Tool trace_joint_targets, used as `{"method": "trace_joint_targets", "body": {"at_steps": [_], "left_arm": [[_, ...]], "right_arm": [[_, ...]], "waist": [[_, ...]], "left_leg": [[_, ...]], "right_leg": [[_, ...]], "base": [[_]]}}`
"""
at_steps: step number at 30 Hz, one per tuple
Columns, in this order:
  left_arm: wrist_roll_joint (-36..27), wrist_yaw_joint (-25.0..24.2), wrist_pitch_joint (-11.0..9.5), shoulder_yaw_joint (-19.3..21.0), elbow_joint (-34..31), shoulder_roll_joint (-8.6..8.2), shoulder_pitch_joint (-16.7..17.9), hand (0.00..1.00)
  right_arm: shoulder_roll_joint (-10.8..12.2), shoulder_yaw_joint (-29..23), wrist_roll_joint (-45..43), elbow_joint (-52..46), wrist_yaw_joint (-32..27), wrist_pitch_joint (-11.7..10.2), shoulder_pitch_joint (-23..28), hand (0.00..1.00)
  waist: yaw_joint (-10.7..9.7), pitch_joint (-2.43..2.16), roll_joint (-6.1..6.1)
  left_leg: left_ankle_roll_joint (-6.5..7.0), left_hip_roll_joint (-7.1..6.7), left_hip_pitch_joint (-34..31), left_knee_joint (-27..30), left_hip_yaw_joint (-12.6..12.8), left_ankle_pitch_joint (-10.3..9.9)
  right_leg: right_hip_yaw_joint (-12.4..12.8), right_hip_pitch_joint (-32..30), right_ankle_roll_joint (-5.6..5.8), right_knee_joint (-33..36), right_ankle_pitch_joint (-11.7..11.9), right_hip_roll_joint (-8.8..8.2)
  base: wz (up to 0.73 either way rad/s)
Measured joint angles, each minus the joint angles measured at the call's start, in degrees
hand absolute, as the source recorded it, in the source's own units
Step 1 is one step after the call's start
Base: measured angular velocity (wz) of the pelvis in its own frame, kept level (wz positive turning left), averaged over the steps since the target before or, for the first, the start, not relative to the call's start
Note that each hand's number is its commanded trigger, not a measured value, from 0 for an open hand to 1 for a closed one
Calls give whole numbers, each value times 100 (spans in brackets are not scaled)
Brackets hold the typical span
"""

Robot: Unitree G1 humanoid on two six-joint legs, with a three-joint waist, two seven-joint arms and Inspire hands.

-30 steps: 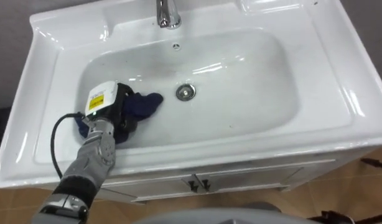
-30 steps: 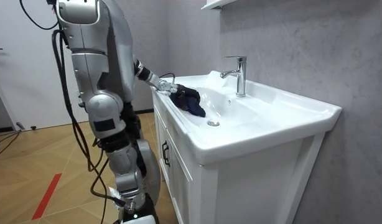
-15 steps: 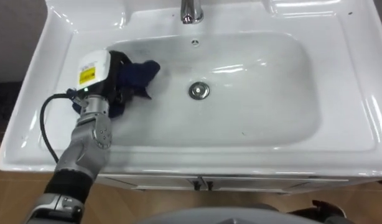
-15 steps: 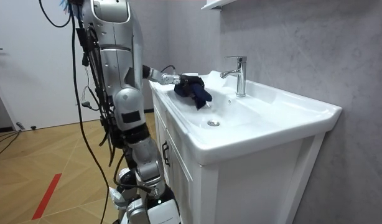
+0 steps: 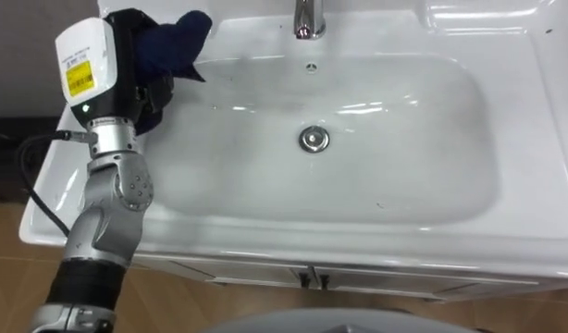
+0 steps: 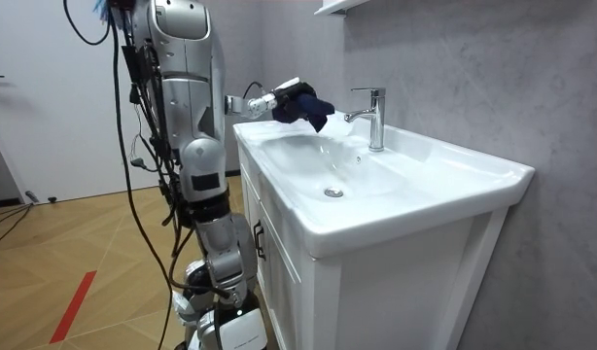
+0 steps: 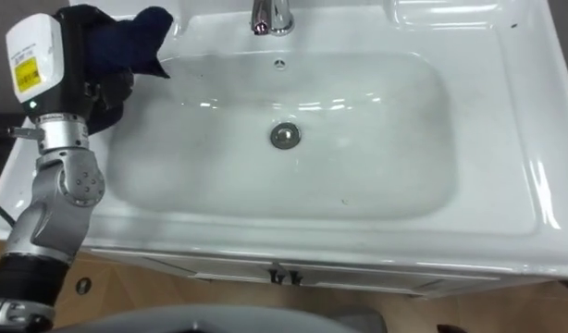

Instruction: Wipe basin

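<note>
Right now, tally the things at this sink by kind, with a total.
White ceramic basin: 1
Chrome tap: 1
Round metal drain: 1
Dark blue cloth, in the left hand: 1
Total: 4

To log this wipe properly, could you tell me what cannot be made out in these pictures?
- Cloth: the left hand covers much of it in the eye views, and it is small in the room view.
- Basin: glare on the bowl hides whether its surface is wet or clean.
</note>
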Motion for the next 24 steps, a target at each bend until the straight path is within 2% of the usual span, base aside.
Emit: {"method": "trace_joint_targets", "body": {"at_steps": [9,13,18,20,24], "left_arm": [[18,0,6,302,-451,15,6,100],[17,0,100,398,-621,71,92,100],[32,-3,324,559,-619,77,371,100],[31,-4,421,623,-611,77,507,100],[30,-9,577,724,-600,77,588,100]], "right_arm": [[1,-9,-225,29,50,129,17,0],[2,-9,-286,8,-6,230,61,0],[4,-35,-589,-106,2,294,135,0],[7,-33,-637,-168,8,376,153,0],[7,-29,-640,-292,18,453,245,0]], "waist": [[118,-19,14],[170,-35,9],[197,-50,32],[224,-76,72],[324,-63,60]], "left_leg": [[0,6,11,55,-44,0],[0,-7,9,55,-74,0],[0,-16,9,49,-106,0],[0,-15,9,54,-109,0],[0,-15,10,53,-114,0]], "right_leg": [[-4,-12,4,6,1,8],[-31,-7,24,3,13,-1],[-15,-5,39,0,23,1],[-14,-5,39,5,23,0],[-21,-2,39,9,23,-2]], "base": [[0],[5],[0],[0],[0]]}}
